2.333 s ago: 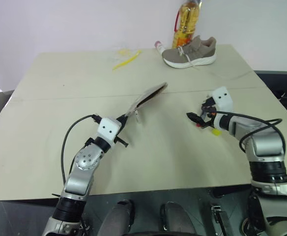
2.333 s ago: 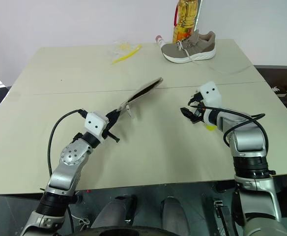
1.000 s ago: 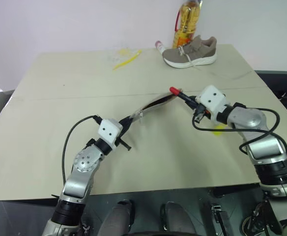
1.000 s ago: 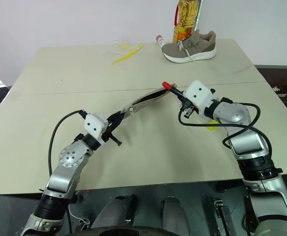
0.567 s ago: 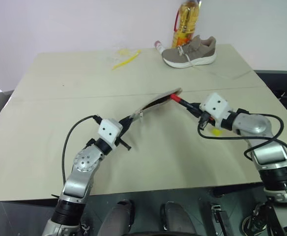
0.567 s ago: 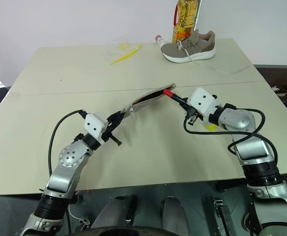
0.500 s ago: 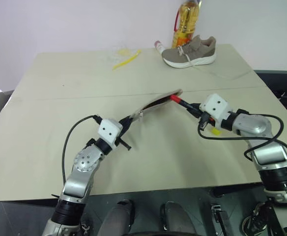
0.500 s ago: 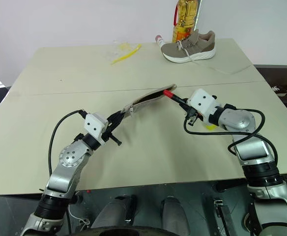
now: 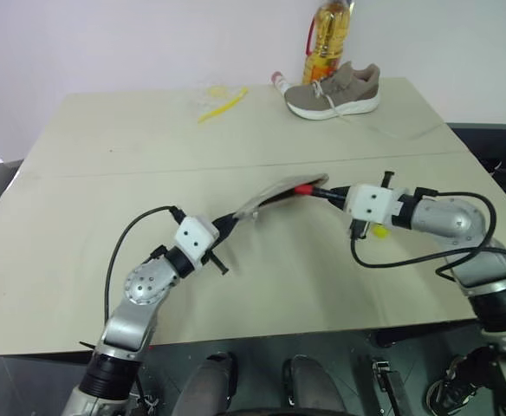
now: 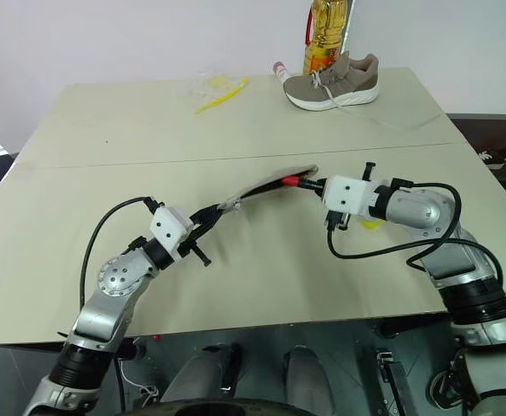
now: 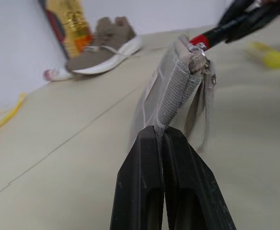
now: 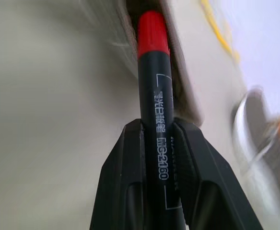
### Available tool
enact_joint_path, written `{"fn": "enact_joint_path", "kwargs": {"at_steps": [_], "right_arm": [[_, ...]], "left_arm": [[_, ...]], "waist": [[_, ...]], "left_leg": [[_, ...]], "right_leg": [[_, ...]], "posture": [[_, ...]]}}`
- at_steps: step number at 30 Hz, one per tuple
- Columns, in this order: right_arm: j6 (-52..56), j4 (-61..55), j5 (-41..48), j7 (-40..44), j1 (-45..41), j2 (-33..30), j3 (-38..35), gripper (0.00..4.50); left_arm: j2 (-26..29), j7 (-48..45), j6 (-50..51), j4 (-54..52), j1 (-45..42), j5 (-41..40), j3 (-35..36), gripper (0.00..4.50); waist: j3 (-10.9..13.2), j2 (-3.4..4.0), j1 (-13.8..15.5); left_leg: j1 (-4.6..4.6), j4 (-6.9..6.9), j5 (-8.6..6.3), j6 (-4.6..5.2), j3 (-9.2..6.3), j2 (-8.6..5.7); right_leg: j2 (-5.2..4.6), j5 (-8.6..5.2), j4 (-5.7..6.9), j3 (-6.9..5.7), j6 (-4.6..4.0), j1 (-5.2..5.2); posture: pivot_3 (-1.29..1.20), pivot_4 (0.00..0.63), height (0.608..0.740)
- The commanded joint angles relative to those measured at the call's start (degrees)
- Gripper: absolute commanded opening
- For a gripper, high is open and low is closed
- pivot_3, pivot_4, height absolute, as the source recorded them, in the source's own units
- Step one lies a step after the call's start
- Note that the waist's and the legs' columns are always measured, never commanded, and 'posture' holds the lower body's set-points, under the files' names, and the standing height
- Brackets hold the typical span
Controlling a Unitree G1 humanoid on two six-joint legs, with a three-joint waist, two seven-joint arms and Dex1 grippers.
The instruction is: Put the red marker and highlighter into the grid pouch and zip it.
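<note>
My left gripper [image 9: 225, 225] is shut on the near end of the grey grid pouch [image 9: 275, 194] and holds it lifted off the table, its mouth turned to the right. In the left wrist view, the fingers [image 11: 145, 191] pinch the pouch's edge [image 11: 176, 86]. My right gripper [image 9: 333, 192] is shut on the red marker [image 9: 307, 188], which lies nearly level. In the right wrist view, the marker's red cap [image 12: 152, 31] pokes into the pouch's open mouth [image 12: 180, 91]. The yellow highlighter [image 9: 379, 230] lies on the table just under my right wrist.
At the table's [image 9: 106, 173] far edge stand a tan shoe [image 9: 335, 88], a bottle of yellow oil [image 9: 329, 39] and a red-capped white tube [image 9: 281, 81]. A long thin yellow object [image 9: 223, 104] lies on clear wrapping at the back middle.
My right gripper has closed on the marker, risen a little and turned, holding it nearly level, its red cap now in the pouch's mouth. The pouch's free end has sunk a little.
</note>
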Motion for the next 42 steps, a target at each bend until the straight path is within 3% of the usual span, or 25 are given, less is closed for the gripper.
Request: {"fn": "enact_joint_path", "kwargs": {"at_steps": [1,7,15,18,23,25,29,34,42], "right_arm": [[-8.36,-0.81,-3.43,1.6,-2.92,-0.55,2.85,0.29],[-10.46,-1.82,-3.02,2.29,-5.3,2.91,4.32,0.29],[-3.77,-1.62,0.49,1.99,-4.67,3.79,-0.72,4.32],[3.91,-1.66,5.02,1.71,-3.65,3.83,-5.7,4.32],[31.62,2.51,9.1,-3.33,-1.83,4.8,-14.1,4.32],[38.96,3.65,10.41,-7.02,-1.26,6.44,-17.13,4.42],[65.17,3.99,12.33,-21.6,-0.67,14.94,-30.37,4.42],[79.35,-2.06,15.09,-27.6,-0.41,21.91,-36.53,4.42],[84.22,-3.67,18.27,-32.58,-0.38,26.5,-39.61,4.42]], "left_arm": [[1.91,-3.59,-1.03,-2.79,-0.29,-2.23,0.15,0.0],[3.22,-6.12,0.06,-3.34,-0.7,-3.76,0.5,0.0],[1.89,-4.06,1.54,-4.03,0.09,-4.56,1.44,0.0],[0.47,-2.65,2.07,-3.94,-0.17,-4.52,1.25,0.0],[-2.64,-0.09,2.37,-2.1,-1.9,-3.66,0.67,0.0],[-3.2,0.11,2.21,-1.31,-2.4,-3.31,0.35,0.0],[-5.15,2.23,-0.4,3.04,-4.43,-0.91,-0.23,0.0],[-5.62,0.56,-1.61,4.7,-4.81,-1.49,-0.82,0.0],[-5.78,-0.1,-2.63,6.07,-5.44,-1.6,-0.98,0.0]], "waist": [[0.0,0.0,0.01],[0.0,-0.01,0.11],[0.0,-0.02,0.15],[0.0,-0.02,0.16],[-0.01,-0.03,0.31],[-0.01,-0.04,0.25],[-0.04,-0.01,0.16],[-0.09,0.11,0.08],[-0.12,0.08,0.15]], "left_leg": [[0.01,0.0,0.0,0.0,0.0,0.0],[0.0,0.02,0.0,0.0,-0.01,-0.01],[0.0,0.02,0.0,0.0,-0.02,-0.03],[0.0,0.02,0.0,0.0,-0.03,-0.02],[-0.01,0.07,0.0,0.01,-0.04,-0.05],[-0.01,0.07,0.0,0.01,-0.04,-0.05],[-0.03,0.04,0.0,0.01,-0.03,-0.03],[-0.05,0.02,0.0,0.01,-0.01,-0.03],[-0.03,0.07,0.0,0.01,-0.02,-0.05]], "right_leg": [[0.0,0.0,0.0,0.0,0.0,0.02],[-0.03,0.0,-0.01,0.03,-0.01,0.03],[-0.04,-0.01,-0.01,0.04,-0.02,0.04],[-0.04,0.0,0.0,0.04,-0.02,0.03],[-0.06,0.0,-0.01,0.04,-0.03,0.07],[-0.06,-0.02,0.0,0.03,-0.07,0.06],[-0.04,0.0,0.04,0.04,-0.03,0.0],[-0.04,0.02,0.06,0.07,-0.01,-0.07],[-0.04,0.01,0.06,0.04,-0.02,0.02]], "posture": [[0.0,0.15,0.74],[0.0,0.15,0.74],[0.0,0.15,0.74],[0.0,0.15,0.74],[0.0,0.15,0.74],[0.0,0.15,0.74],[0.0,0.15,0.74],[0.0,0.15,0.74],[0.0,0.15,0.74]]}}
